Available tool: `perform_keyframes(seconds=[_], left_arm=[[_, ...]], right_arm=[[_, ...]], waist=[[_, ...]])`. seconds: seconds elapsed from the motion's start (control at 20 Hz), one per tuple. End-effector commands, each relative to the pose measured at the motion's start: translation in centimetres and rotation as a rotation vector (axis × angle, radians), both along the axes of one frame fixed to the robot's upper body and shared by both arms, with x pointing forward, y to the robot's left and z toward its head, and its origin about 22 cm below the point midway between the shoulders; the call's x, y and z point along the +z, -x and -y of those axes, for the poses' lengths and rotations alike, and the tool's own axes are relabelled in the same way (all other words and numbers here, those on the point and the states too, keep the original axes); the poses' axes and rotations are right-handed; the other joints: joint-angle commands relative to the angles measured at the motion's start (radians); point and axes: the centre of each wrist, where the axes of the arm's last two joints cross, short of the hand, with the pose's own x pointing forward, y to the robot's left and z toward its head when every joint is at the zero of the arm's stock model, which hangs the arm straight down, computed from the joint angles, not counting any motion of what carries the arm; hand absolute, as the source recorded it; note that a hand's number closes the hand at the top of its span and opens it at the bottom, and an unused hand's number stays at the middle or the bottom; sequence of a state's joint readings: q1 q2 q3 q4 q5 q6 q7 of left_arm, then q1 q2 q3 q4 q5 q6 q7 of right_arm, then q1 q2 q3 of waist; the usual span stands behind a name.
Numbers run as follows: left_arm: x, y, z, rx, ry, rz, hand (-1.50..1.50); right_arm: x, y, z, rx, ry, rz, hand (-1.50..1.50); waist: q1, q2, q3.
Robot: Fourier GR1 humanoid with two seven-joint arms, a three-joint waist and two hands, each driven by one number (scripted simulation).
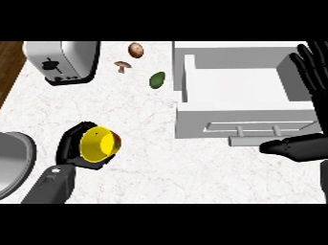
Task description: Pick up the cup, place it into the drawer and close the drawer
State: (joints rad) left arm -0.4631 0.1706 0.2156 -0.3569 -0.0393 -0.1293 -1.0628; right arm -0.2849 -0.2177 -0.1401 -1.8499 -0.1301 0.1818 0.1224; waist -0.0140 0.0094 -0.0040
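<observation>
Head view, one item per entry. Table [159, 158]: pale marbled top, wood floor showing at 9 o'clock. Cup [99, 144]: yellow, tipped so its mouth faces the viewer, at 8 o'clock, well apart from the drawer. Left hand [74, 149]: black, fingers curled round the cup's far side, holding it; whether the cup has left the table cannot be told. Drawer [246, 95]: white, pulled open at 2 o'clock, its interior bare, bar handle on the near front. Right hand [320, 72]: fingers straight and spread, thumb out toward the handle, holding nothing, at 3 o'clock over the drawer's right wall. Toaster [60, 62] at 11 o'clock; two mushrooms [129, 56] and a green avocado [157, 79] near 12 o'clock; grey rounded object [4, 165] at 8 o'clock edge, unidentified. Risks, as judged: the cup, gripped sideways, may slip or strike the drawer's left wall in crossing; the right hand may crowd the drop zone.
</observation>
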Motion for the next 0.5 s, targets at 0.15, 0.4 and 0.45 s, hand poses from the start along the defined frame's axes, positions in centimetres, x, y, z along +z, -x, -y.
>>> perform_keyframes(seconds=[0.15, 0.4, 0.45], left_arm=[[1.3, -2.0, 1.0, 0.16, 0.208, 0.23, 1.5], [4.5, -5.4, 3.5, 0.012, 0.198, 0.259, 1.5], [6.4, -7.2, 4.3, -0.02, 0.179, 0.261, 1.5]], right_arm=[[0.5, -1.3, 0.1, 0.003, -0.006, 0.009, -1.5], [0.9, -0.2, 1.3, -0.015, -0.007, -0.009, -1.5], [-0.3, 0.5, 0.9, -0.011, 0.003, -0.007, -1.5]], waist=[[0.007, -0.001, 0.001], [0.011, -0.01, 0.004], [0.007, -0.011, 0.004]])
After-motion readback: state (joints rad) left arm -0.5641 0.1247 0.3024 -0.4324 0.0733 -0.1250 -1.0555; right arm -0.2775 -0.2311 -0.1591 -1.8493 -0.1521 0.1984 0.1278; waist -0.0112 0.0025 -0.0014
